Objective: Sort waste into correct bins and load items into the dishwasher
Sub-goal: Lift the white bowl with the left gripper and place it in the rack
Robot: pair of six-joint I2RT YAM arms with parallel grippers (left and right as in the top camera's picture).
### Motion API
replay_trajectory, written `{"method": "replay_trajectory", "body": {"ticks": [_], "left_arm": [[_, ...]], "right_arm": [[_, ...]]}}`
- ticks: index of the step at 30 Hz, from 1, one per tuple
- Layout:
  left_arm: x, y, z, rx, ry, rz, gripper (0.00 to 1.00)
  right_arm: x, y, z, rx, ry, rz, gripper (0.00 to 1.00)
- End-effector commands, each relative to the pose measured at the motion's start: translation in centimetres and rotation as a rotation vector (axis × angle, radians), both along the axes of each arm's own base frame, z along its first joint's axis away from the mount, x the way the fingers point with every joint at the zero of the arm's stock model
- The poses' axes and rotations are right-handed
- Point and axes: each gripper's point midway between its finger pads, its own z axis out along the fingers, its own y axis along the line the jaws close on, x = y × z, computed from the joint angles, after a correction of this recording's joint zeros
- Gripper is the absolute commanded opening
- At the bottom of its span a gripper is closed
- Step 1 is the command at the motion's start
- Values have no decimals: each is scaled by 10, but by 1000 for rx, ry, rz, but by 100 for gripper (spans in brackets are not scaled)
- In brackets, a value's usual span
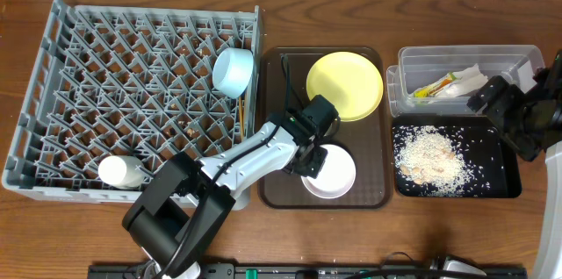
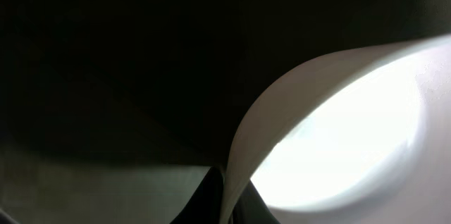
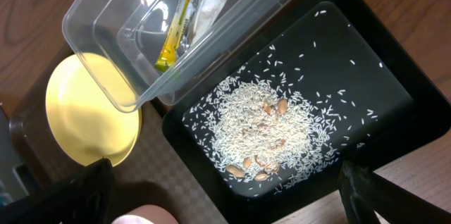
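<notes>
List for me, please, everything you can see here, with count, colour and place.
dish rack: one, grey, left
small bowl: one, light blue, in the rack's right side
cup: one, white, rack's near edge
chopsticks: wooden, count unclear, rack's right edge
serving tray: one, brown, centre
plate: one, yellow, on serving tray
pale bowl: one, pinkish white, on serving tray
tub: one, clear, far right
wrapper: one, green-yellow, in tub
napkin: one, white, in tub
black tray: one, near right
rice scraps: pile, whitish, in black tray
left tool: shut on pale bowl's rim
right tool: open, empty, above black tray
</notes>
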Motion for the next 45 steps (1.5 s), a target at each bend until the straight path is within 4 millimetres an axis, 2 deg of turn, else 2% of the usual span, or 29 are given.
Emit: {"method": "replay_trajectory", "body": {"ticks": [1,3,5,8,10,12,16,19,21,23,29,35,42,45], "left_arm": [[6,-5,16,-22,-18,-18,7],[12,-7,35,-37,-45,-10,7],[22,-6,63,-56,-90,15,8],[45,23,115,5,-248,108,7],[59,56,146,91,-381,185,7],[69,100,177,211,-522,274,7],[72,184,226,500,-733,459,7],[63,234,257,758,-849,545,8],[60,249,268,871,-902,577,7],[61,252,267,917,-912,583,7],[81,247,242,1059,-885,516,7],[95,246,201,1180,-793,435,7],[88,239,159,1097,-658,483,8],[84,235,149,1051,-610,508,7]], "right_arm": [[0,-1,0,4,0,-9,99],[0,-1,0,4,0,-9,99],[-1,-1,0,4,0,-10,99],[-1,-1,0,4,0,-9,99],[0,-1,0,4,0,-10,99],[0,-1,0,4,0,-9,99],[0,-1,0,4,0,-9,99],[-1,-1,0,4,0,-9,99],[0,-1,0,4,0,-9,99],[0,-1,0,4,0,-9,99],[0,-1,0,4,0,-9,99],[0,-1,0,4,0,-9,99],[0,-1,0,4,0,-9,99],[-1,-1,0,4,0,-9,99]]}}
